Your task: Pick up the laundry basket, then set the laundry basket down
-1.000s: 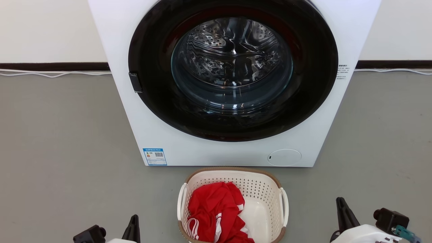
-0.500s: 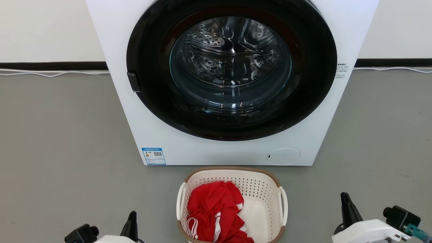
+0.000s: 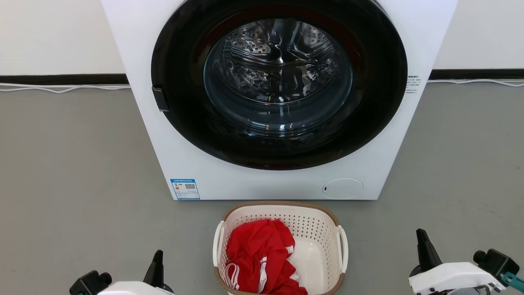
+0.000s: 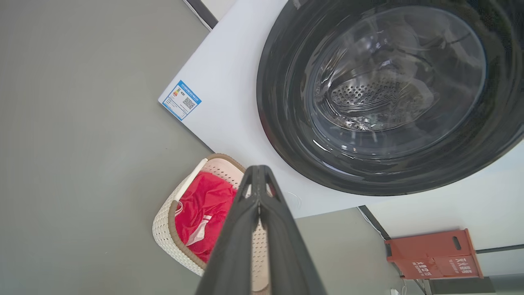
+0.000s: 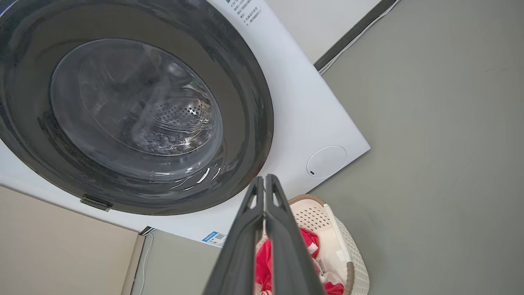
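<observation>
- 2 grippers show at the bottom edge of the head view, the left gripper (image 3: 157, 257) at the lower left and the right gripper (image 3: 421, 237) at the lower right, both pointing up toward the washing machine (image 3: 262, 186).
- In the left wrist view the left gripper (image 4: 258, 174) has its 2 dark fingers pressed flat together, with nothing between them.
- In the right wrist view the right gripper (image 5: 265, 181) is likewise closed on nothing.
- The laundry basket (image 3: 313, 229) stands upright on the grey floor (image 3: 82, 164), just in front of the washing machine's base. It lies between the 2 grippers and well apart from both, and the bottom edge of the head view cuts off its near end.
- Its brown rim (image 3: 282, 203) runs round the top, and its 2 white handles (image 3: 344, 248) are free, with neither gripper touching them.
- A red garment (image 3: 258, 254) with white stripes lies heaped in the basket's left part, and the bare white bottom shows on the right.
- The washing machine's round dark door (image 3: 380, 82) has a glass window, and the steel drum (image 3: 278, 61) shows through it.
- On the machine's front a blue label (image 3: 185, 189) sits low on the left and a round white cover (image 3: 342, 189) low on the right.
- A white cable (image 3: 61, 88) runs along the foot of the wall (image 3: 61, 37).
- The left wrist view shows a red box (image 4: 434, 254) standing beside the wall.
</observation>
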Controlling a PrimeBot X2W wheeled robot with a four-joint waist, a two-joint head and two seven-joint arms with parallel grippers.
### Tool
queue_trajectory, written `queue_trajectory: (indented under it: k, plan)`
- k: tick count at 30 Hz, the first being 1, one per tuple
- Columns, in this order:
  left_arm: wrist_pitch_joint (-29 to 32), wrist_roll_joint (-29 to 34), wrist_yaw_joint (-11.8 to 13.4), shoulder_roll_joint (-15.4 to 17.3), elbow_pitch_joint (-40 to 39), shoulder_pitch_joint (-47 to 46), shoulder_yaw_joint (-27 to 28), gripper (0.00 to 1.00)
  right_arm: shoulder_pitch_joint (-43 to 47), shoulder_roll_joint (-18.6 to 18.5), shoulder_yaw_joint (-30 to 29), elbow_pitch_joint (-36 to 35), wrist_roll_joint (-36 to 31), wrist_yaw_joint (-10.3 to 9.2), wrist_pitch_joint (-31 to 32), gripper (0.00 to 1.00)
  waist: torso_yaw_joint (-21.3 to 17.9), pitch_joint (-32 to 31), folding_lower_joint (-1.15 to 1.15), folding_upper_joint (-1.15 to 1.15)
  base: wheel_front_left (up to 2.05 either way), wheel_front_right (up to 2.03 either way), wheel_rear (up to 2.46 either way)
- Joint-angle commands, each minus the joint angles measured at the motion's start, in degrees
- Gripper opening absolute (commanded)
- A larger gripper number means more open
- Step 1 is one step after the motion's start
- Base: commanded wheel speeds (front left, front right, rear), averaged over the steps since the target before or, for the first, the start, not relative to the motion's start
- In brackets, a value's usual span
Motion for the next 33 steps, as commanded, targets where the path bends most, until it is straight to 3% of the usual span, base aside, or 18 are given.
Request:
queue_trajectory:
  k: [1, 33]
  plan:
    - [0.29, -1.46, -0.69, 0.47, -1.95, -3.11, 1.28, 0.00, -1.60, -0.45, 0.44, -2.19, 1.84, 0.19, 0.56, 0.00, -0.02, 0.02, -0.01, 0.00, 0.00, 0.00, 0.00]
    - [5.39, -18.90, -3.29, 0.70, -5.70, -4.18, 4.60, 0.00, -1.55, -0.54, -0.29, -7.77, 23.59, 0.29, 5.66, 0.00, -0.62, 0.57, -0.01, 0.00, 0.00, 0.00, 0.00]
